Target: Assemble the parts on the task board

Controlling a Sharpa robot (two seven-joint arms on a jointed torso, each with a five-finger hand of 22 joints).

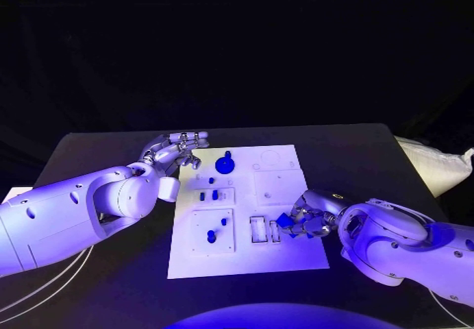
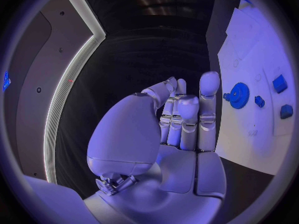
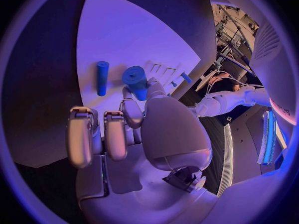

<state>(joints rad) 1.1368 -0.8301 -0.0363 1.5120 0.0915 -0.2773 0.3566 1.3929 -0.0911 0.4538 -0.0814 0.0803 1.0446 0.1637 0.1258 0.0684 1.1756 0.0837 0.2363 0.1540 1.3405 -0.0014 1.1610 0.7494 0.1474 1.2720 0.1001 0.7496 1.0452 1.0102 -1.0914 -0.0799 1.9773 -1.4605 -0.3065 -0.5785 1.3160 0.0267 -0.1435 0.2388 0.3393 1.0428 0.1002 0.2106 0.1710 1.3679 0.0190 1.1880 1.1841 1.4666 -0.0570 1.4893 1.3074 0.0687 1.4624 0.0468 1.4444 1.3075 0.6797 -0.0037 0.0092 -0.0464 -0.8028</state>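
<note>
The white task board (image 1: 281, 257) lies in the middle of the table. My right hand (image 1: 308, 221) is over its right edge and pinches a small blue part (image 1: 284, 220) beside two rectangular slots (image 1: 259, 229). The right wrist view shows that blue part (image 3: 136, 80) at the tips of my right hand (image 3: 134, 134), with a blue peg (image 3: 101, 77) lying on the board just beyond. My left hand (image 1: 176, 149) hovers at the board's far left corner, fingers extended, holding nothing. A blue gear (image 1: 225, 164) sits just right of it. In the left wrist view the gear (image 2: 239, 94) lies past my left hand (image 2: 181, 124).
Small blue parts (image 1: 208, 195) stand in the board's left middle block, and two more blue parts (image 1: 210, 236) sit in the near left block. A pale bag (image 1: 440, 164) lies at the table's right edge. Bare black table surrounds the board.
</note>
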